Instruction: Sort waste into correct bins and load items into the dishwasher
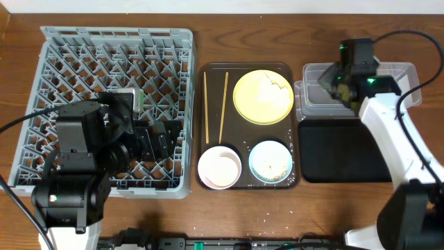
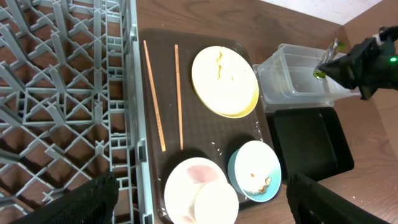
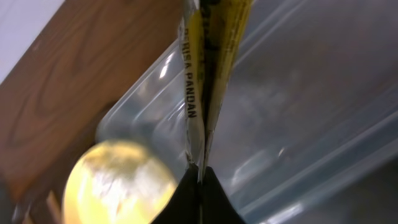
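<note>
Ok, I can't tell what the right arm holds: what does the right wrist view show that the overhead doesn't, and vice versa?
Right wrist only: a yellow printed wrapper pinched in the right end effector. Overhead only: the grey plastic dish rack, pink bowl, blue bowl. Both: the clear plastic bin, two wooden chopsticks and round yellow plate.

Yellow plate (image 1: 263, 96), grey rack (image 1: 83, 62), wrapper (image 3: 221, 50) — seemingly yellow, black lettering

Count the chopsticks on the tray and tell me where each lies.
2. The left chopstick lies near the left edge of the tray; the right chopstick lies beside it, nearer the yellow plate. None seem hidden.
</note>
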